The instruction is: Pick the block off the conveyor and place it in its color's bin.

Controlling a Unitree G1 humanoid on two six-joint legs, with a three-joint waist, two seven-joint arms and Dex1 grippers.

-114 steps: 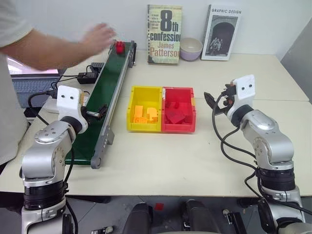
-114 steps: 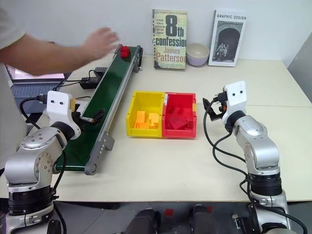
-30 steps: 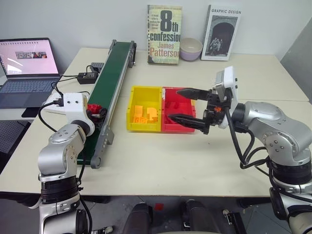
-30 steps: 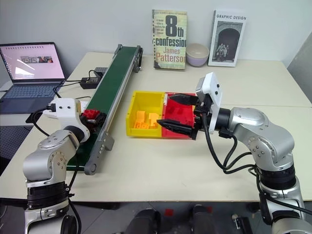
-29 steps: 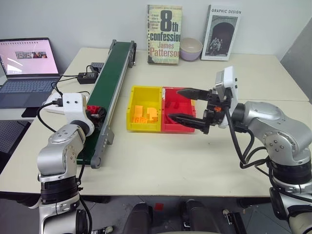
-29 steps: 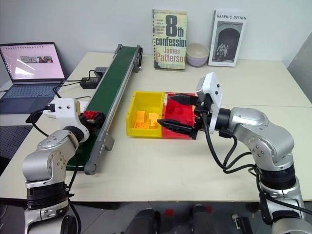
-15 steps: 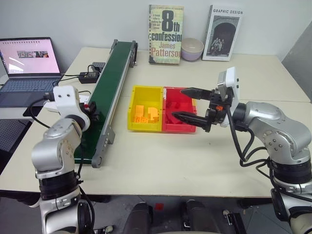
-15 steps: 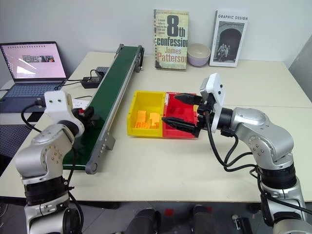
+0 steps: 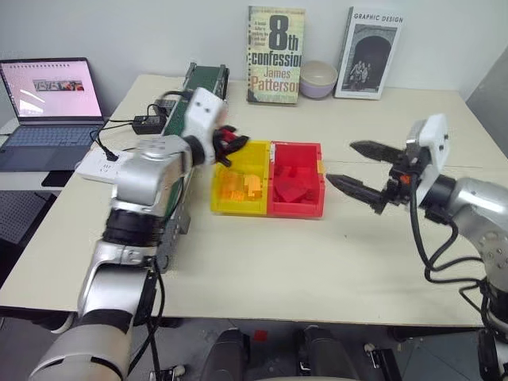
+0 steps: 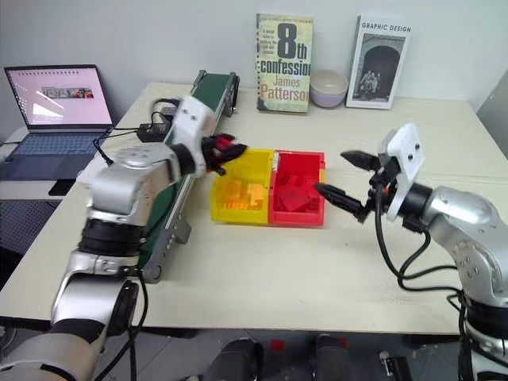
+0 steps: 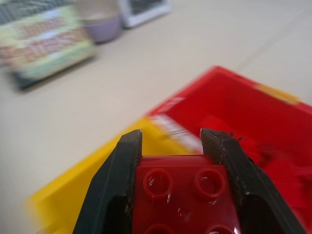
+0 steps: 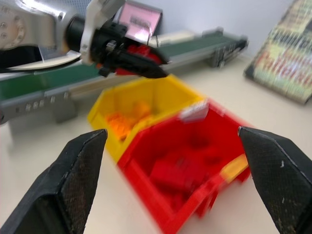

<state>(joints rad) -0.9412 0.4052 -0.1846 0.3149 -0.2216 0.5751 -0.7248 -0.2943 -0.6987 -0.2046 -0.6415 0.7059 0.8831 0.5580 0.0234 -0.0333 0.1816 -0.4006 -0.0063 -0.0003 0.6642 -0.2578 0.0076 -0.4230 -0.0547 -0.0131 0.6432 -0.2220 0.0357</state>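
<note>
Left claw clamped on the red block above the yellow bin, red bin alongside, right claw spread wide over the tabletop, conveyor behind

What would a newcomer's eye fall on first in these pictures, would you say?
Probably the left gripper, shut on the red block and hanging over the yellow bin, just short of the red bin joined to it. Next, the right gripper, open wide beside the red bin.
</note>
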